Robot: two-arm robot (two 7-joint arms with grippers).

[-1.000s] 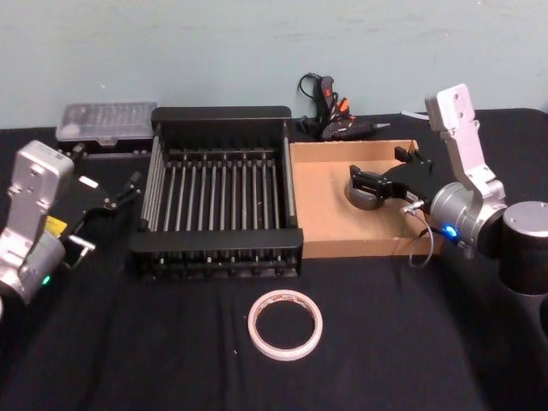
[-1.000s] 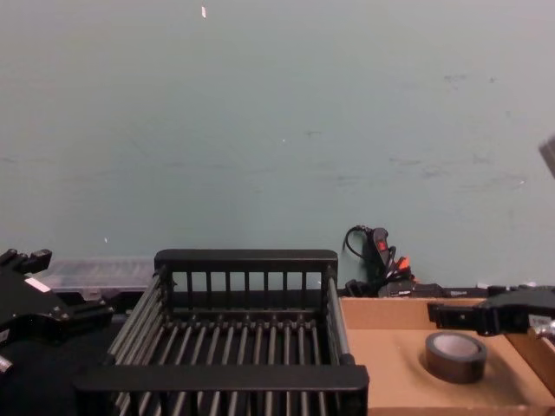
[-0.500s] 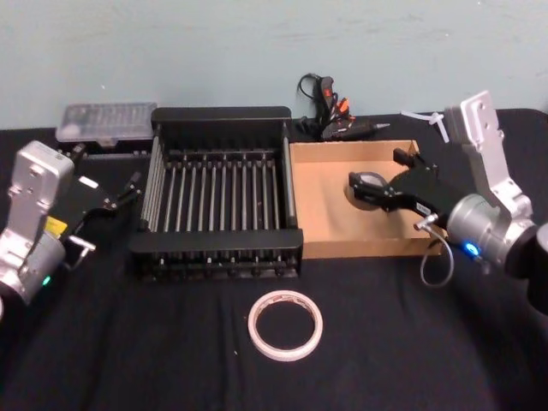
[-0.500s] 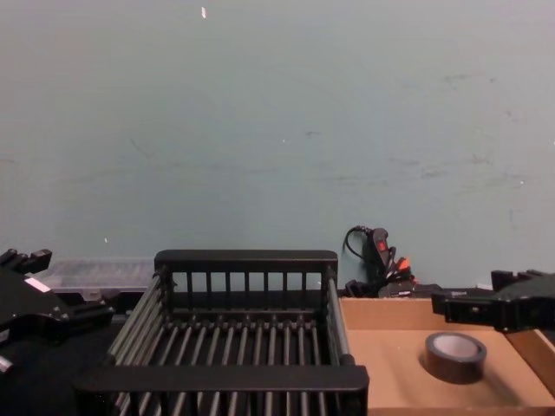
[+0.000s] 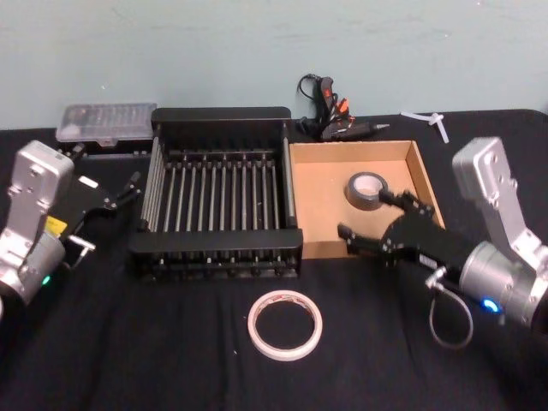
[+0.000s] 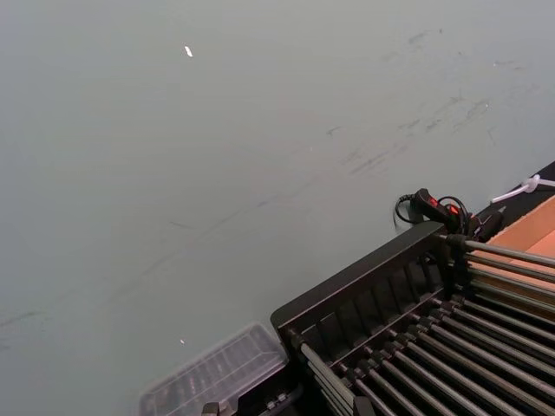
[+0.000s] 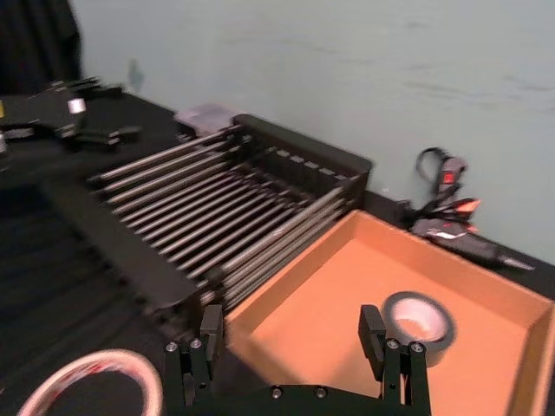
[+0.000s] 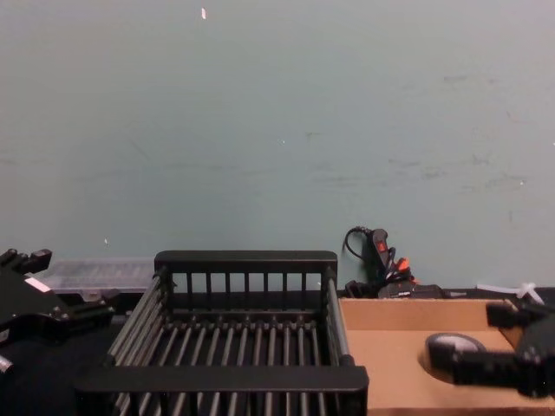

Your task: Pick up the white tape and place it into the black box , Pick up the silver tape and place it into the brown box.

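Beyond right gripper (image 5: 373,222), silver tape (image 5: 366,188)

Head view looks steeply down on the surface (image 5: 128,342); chest view looks low and level at the wall. Both wrist views face that wall, and all four share the black box (image 5: 218,197).

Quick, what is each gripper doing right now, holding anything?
Left gripper: open, holding nothing, left of the black box.
Right gripper: open, holding nothing, over the brown box.
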